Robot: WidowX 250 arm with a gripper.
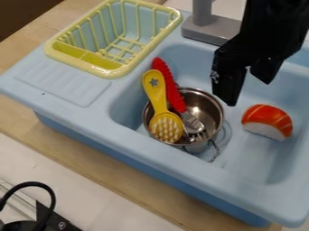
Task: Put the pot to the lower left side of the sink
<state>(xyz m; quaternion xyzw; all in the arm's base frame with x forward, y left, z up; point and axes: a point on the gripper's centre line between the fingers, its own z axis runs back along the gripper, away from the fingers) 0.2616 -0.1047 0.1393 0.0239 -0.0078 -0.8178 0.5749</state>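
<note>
Pot (207, 108) in the blue sink (136, 142), down and to the left of the black gripper (248, 92). Holds a yellow brush (158, 101) and a fork with a red handle (175, 97) (might get in the way). Jaws wide apart, with nothing between them, near the pot's right rim. Seems to need a little move down and left, with one finger inside the rim and one outside. Round rim, so no long way to line up with. Better to pinch the right side, since both handles lean out over the upper left. Then just a short push to the lower left, probably.
</note>
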